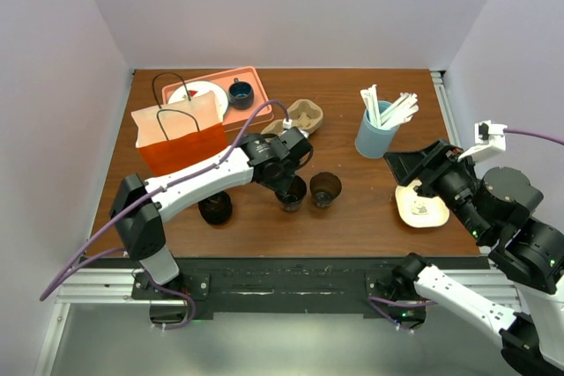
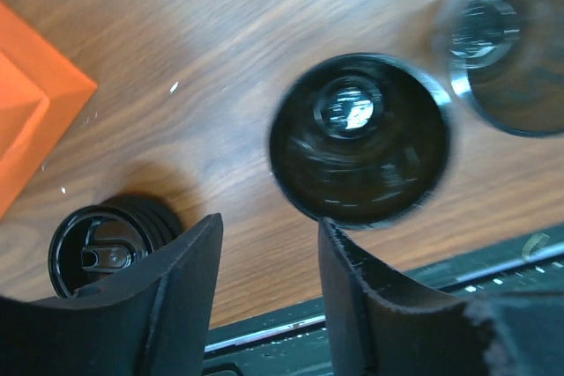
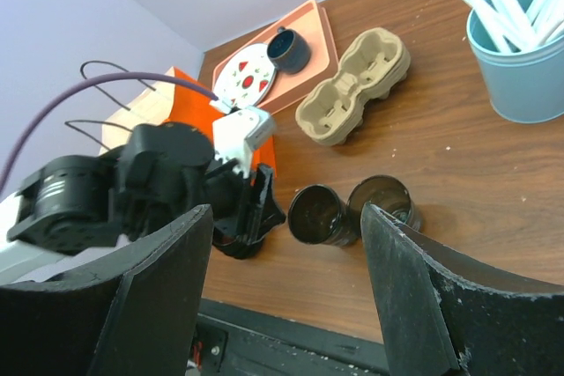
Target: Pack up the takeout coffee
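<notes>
Lavender walls enclose a brown wooden desk (image 1: 370,217). One stack of black sip lids sits near the front edge, partly under the left arm and just in front of the single orange bag (image 1: 176,143).

To its right stand two lidless dark cups side by side: the nearer cup (image 2: 357,138) and the farther cup (image 1: 324,188). The left gripper (image 2: 269,244) hangs over the nearer one, its fingers (image 2: 189,261) apart with nothing between them.

Behind are one cardboard carrier (image 3: 352,85), one pink tray (image 1: 256,77) bearing one plate (image 3: 247,77) and one small dark mug (image 3: 286,48), and one blue tin (image 1: 374,138) of white wrapped sticks.

The right gripper (image 3: 284,213) hovers spread wide and empty above one cream square dish.
</notes>
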Controlling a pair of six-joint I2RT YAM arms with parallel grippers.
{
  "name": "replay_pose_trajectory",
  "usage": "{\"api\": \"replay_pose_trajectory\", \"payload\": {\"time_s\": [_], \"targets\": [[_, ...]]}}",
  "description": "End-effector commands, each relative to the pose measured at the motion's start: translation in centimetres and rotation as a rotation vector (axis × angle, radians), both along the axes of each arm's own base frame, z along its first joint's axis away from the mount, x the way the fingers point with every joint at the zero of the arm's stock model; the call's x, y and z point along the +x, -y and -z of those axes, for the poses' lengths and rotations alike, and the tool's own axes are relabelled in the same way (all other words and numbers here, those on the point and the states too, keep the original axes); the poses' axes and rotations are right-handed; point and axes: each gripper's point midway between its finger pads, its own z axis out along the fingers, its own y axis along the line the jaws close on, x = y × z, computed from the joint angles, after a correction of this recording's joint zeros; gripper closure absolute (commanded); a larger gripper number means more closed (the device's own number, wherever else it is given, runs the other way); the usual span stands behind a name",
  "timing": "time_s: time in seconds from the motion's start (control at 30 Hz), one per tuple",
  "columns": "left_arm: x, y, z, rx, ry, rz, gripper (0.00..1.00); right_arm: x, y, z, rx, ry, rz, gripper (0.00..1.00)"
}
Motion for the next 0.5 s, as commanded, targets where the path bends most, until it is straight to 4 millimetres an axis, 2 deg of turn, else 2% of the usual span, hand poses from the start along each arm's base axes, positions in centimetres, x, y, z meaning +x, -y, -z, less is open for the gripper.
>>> {"api": "replay_pose_trajectory", "payload": {"time_s": [0.0, 0.17, 0.37, 0.47], "targets": [[0.5, 0.1, 0.6, -0.073, 0.013, -0.043, 0.46, 0.4, -0.8, -0.4, 0.032, 0.0, -0.009, 0.28], [1.0, 0.4, 3.1, -0.063, -0.016, -0.032, 0.47, 0.3, -0.7, -0.2, 0.044, -0.008, -0.01, 0.28], [1.5, 0.8, 4.1, -0.053, -0.018, -0.022, 0.51, 0.0, -0.7, 0.1, 0.052, -0.02, -0.009, 0.28], [1.8, 0.7, 4.2, -0.04, -0.008, -0.029, 0.59, 0.0, -0.6, 0.1, 0.055, -0.021, -0.006, 0.28]]}}
